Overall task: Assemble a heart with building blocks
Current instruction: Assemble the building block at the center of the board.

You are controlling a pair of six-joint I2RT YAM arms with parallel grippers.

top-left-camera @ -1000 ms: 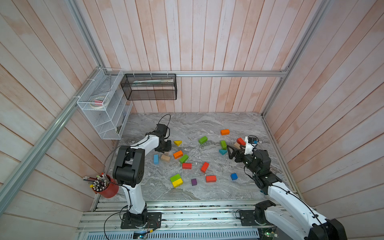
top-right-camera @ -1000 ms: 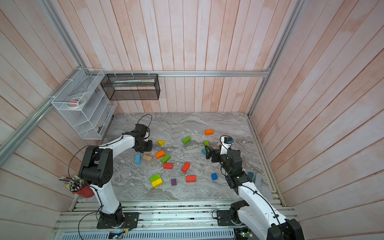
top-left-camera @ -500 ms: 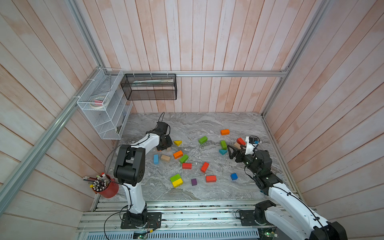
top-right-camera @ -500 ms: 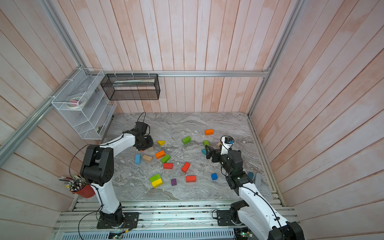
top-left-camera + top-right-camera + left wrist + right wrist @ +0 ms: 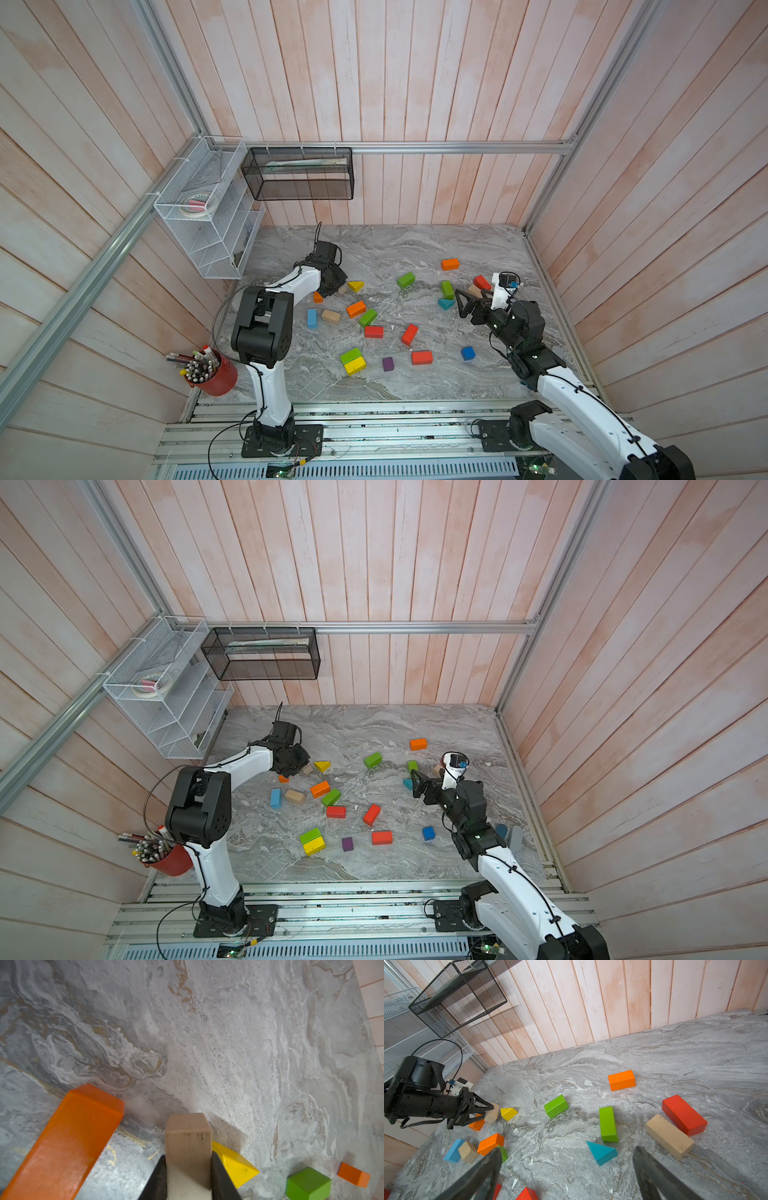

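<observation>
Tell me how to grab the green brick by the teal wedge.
From above, fingers across the green brick's two long sides, near the middle. It lies lengthwise with bare table along both; the teal wedge crowds one end, so an endwise grip looks tighter.

Grey marbled surface (image 5: 415,249), tan block (image 5: 188,1142), yellow wedge (image 5: 234,1165), teal wedge (image 5: 602,1153), red brick (image 5: 683,1114), purple cube (image 5: 387,364), black mesh basket (image 5: 299,189), white wire rack (image 5: 199,232), pale pink plank walls (image 5: 415,83)

Red pencil cup (image 5: 220,380), white rack (image 5: 208,245), mesh basket (image 5: 299,189)
</observation>
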